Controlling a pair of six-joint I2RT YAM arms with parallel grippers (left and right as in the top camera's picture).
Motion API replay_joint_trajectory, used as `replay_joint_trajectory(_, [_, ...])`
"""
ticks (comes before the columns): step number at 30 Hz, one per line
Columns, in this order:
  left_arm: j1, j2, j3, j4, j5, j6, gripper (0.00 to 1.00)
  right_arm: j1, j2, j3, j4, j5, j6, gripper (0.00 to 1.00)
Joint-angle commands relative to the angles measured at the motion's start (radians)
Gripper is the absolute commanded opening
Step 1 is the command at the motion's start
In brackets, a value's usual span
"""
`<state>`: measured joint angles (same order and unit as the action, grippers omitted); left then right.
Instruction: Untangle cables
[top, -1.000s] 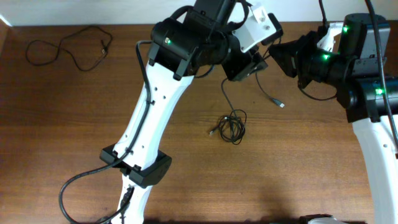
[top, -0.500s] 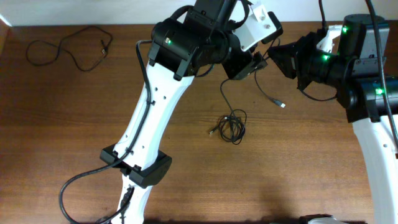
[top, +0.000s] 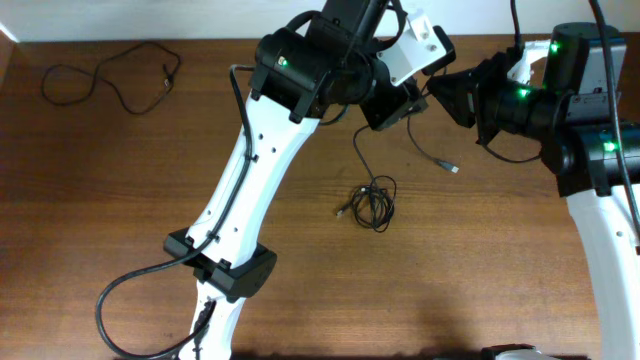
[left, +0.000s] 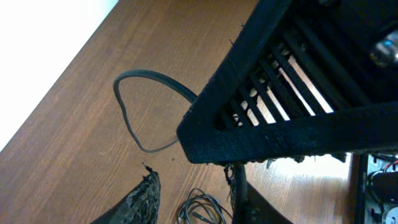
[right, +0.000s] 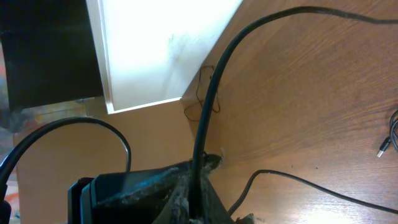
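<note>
**Both hands over the knot: slack taken up, bundle unmoved**

*Overhead view.* Compared with a second ago, my white left arm (top: 240, 190) has swung slightly to the right over the brown wooden worktop (top: 500, 290). The silver-tipped plug end (top: 455, 169) of the raised thin black strand (top: 430, 150) has crept a touch to the right. The small knotted bundle of thin black cable (top: 374, 203) lies where it lay, mid-worktop, below and between both hands, with one strand rising from it toward them. I judge that the pull has so far only taken up slack and the knot is not yet opened. A third thin black cable (top: 105, 85) lies wavy in the far left corner, well apart from the bundle, and looks already free.

*Left wrist view.* My left hand (left: 193, 180) has its two dark fingers (left: 148, 193) apart. Bare worktop and the bundle show through the gap, and nothing sits between them. A strand runs close by one finger, but I cannot tell whether it touches.

*Right wrist view.* My right hand (right: 196, 174) is pressed together on a black cable strand (right: 208, 93) that rises from between its fingertips. I cannot tell which of the strands this is.
</note>
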<state>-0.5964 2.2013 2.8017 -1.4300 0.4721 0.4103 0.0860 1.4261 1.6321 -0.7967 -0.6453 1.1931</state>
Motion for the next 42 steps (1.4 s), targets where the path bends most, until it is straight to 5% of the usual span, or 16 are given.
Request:
replay_joint_trajectory(1, [0.002,-0.008,-0.005,0.013,0.01,0.011,0.32,0.005,-0.008,0.012,0.0,-0.017,-0.002,0.04])
replay_joint_trajectory(4, [0.002,-0.008,-0.004,0.029,0.01,0.01,0.26,0.005,-0.008,0.012,-0.001,-0.017,-0.003,0.04])
replay_joint_trajectory(12, [0.002,-0.008,-0.004,0.052,0.011,0.01,0.31,0.005,-0.008,0.012,-0.009,-0.017,-0.007,0.04])
replay_joint_trajectory(16, [0.002,-0.008,-0.004,0.069,0.017,0.002,0.0,0.005,-0.008,0.012,-0.012,-0.017,-0.024,0.04])
replay_joint_trajectory(24, [0.002,-0.008,-0.002,0.098,0.081,-0.02,0.0,0.005,-0.008,0.012,-0.019,-0.017,-0.037,0.06])
replay_joint_trajectory(26, [0.002,-0.012,-0.002,0.098,0.082,-0.021,0.0,0.003,-0.008,0.012,-0.019,-0.01,-0.048,0.27])
replay_joint_trajectory(27, [0.002,-0.018,-0.002,0.099,0.081,-0.021,0.0,-0.004,-0.008,0.012,-0.016,0.01,-0.075,0.49])
replay_joint_trajectory(28, [0.002,-0.025,-0.002,0.1,0.081,-0.021,0.0,-0.013,-0.008,0.012,-0.016,0.037,-0.108,0.81])
replay_joint_trajectory(29, [0.002,-0.033,-0.002,0.101,0.081,-0.02,0.0,-0.026,-0.008,0.012,-0.018,0.054,-0.141,0.98])
replay_joint_trajectory(35, [0.02,-0.055,-0.002,0.118,0.007,-0.101,0.0,-0.15,-0.02,0.012,-0.017,-0.119,-0.25,0.99])
replay_joint_trajectory(42, [0.03,-0.1,-0.002,0.266,0.259,-0.112,0.0,-0.325,-0.023,0.012,-0.262,-0.035,-0.371,0.99])
